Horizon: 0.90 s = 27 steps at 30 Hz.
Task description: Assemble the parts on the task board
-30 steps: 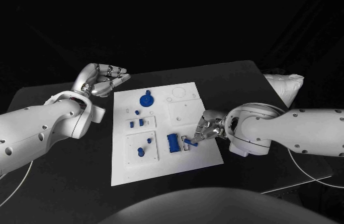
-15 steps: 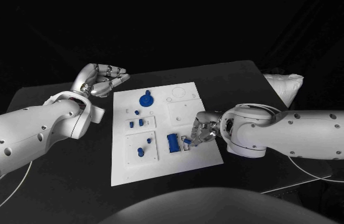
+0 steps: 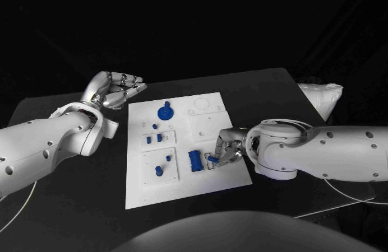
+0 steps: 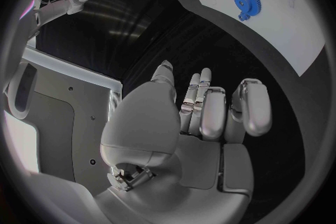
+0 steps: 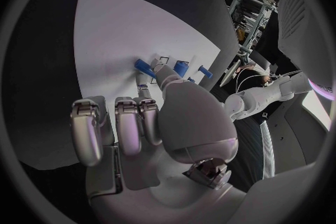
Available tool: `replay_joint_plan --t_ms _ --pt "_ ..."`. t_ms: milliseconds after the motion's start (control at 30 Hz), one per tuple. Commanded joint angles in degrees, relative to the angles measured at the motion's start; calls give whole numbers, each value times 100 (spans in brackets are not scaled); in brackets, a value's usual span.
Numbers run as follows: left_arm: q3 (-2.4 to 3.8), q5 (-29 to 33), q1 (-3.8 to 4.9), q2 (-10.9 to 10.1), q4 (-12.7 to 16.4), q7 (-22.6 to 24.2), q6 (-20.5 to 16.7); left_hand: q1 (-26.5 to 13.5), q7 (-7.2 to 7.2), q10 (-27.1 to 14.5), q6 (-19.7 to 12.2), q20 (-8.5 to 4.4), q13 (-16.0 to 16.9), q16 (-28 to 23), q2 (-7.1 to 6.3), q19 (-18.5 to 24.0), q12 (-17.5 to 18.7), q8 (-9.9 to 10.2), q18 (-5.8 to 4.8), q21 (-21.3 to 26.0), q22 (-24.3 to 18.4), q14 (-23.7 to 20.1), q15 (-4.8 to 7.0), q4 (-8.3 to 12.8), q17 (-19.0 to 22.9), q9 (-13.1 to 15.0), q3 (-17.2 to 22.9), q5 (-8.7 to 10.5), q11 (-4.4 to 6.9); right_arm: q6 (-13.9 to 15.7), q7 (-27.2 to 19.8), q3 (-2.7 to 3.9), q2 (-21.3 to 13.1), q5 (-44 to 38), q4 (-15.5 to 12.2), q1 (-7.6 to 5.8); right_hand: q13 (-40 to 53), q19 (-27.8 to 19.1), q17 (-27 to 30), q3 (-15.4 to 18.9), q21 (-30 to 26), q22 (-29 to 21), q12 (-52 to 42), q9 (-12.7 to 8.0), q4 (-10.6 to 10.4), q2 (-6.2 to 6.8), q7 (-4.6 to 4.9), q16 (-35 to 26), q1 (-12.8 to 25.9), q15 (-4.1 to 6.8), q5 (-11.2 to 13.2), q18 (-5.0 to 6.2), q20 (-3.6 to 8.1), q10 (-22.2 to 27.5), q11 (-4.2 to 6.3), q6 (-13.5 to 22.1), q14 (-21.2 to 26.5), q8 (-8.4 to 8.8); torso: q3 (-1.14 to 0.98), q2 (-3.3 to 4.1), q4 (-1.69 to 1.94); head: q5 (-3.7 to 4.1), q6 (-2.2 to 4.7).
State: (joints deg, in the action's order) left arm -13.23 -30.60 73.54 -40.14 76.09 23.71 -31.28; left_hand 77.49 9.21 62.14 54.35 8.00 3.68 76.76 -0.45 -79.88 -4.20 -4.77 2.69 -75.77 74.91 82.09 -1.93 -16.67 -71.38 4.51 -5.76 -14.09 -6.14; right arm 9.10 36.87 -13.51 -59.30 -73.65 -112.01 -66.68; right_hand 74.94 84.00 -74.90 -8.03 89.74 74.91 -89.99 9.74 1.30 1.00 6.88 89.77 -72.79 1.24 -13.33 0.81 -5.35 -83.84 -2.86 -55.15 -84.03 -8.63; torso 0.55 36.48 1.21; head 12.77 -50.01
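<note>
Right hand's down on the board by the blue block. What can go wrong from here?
1. The right hand pinches a small blue part at its fingertips only; it may slip or twist on insertion.
2. The big blue block lies right beside those fingers, so a sideways move could knock it.
3. The left hand is curled off the task board, not touching it; pressing could shift the board.

A black table (image 3: 267, 89) carries the work. A white crumpled bag-like object (image 3: 322, 98) sits at the table's far right corner, touching or overhanging its edge. Thin white cables (image 3: 343, 199) cross the table's near right portion.
</note>
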Motion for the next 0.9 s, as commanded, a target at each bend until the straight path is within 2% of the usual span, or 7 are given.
replay_joint_plan --t_ms 33,400,900 --pt "4 -23 2 13 13 33 71 -21 16 51 11 0 7 -8 48 -51 9 20 57 2 1032 30 -2 -2 -6 -6 -38 -36 7 -209 91 -3 16 -163 13 13 1506 600 -1510 -13 26 1509 -1 15 55 -19 1 23 -87 21 -62 -81 36 -616 9 34 -597 -44 0 -3 0 9 1" --pt "4 -24 2 19 5 29 79 -21 16 51 11 0 7 -8 48 -51 9 20 57 2 1032 30 -2 -2 -6 -6 -38 -36 7 -159 90 -3 110 -183 143 42 1506 600 -1510 -73 26 1509 -1 60 55 -119 11 23 -86 18 -96 -81 34 -616 3 23 -597 -119 0 -6 0 -5 1" --pt "4 -24 2 2 21 32 78 -21 16 51 11 0 7 -8 48 -51 9 20 57 2 1032 30 -2 -2 -6 -6 -38 -36 7 -206 115 -3 201 -152 233 74 1506 600 -1510 -49 26 1509 -1 85 8 -129 25 23 6 13 -22 -81 30 -616 -11 58 -597 -156 3 -1 3 -11 1"
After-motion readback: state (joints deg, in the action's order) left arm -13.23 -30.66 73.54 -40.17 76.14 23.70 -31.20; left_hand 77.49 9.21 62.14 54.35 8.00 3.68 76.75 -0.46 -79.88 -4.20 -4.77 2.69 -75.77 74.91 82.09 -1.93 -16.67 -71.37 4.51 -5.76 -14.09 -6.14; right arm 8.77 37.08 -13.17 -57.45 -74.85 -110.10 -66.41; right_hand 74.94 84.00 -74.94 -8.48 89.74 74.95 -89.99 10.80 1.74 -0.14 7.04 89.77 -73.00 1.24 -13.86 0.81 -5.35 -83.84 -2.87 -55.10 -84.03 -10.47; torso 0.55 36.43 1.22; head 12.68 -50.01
